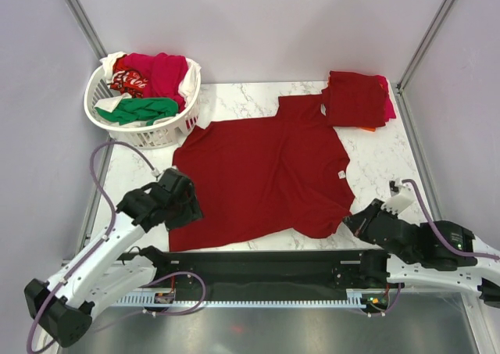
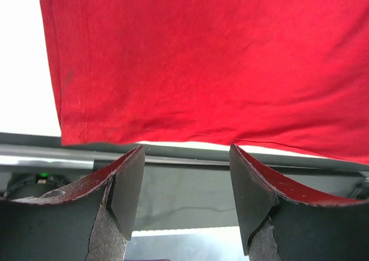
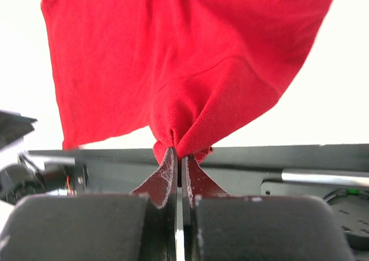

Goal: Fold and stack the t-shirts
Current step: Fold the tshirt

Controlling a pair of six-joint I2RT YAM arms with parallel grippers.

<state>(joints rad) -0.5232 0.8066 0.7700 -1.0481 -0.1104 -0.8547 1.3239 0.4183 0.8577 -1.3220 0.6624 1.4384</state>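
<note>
A dark red t-shirt (image 1: pixel 266 174) lies spread flat on the white marble table (image 1: pixel 375 166), with a small white neck label (image 1: pixel 342 175) at its right side. My right gripper (image 1: pixel 349 221) is shut on the shirt's near right corner; in the right wrist view the cloth (image 3: pixel 184 71) bunches between the closed fingertips (image 3: pixel 180 152). My left gripper (image 1: pixel 181 205) is open at the shirt's near left corner; in the left wrist view the hem (image 2: pixel 173 137) lies just beyond the open gripper (image 2: pixel 185 157), not held. A folded stack of dark red and pink shirts (image 1: pixel 358 98) sits at the back right.
A white lattice laundry basket (image 1: pixel 141 131) at the back left holds crimson, green and white shirts (image 1: pixel 148 80). A black rail (image 1: pixel 258 264) runs along the table's near edge between the arm bases. Grey walls enclose the table.
</note>
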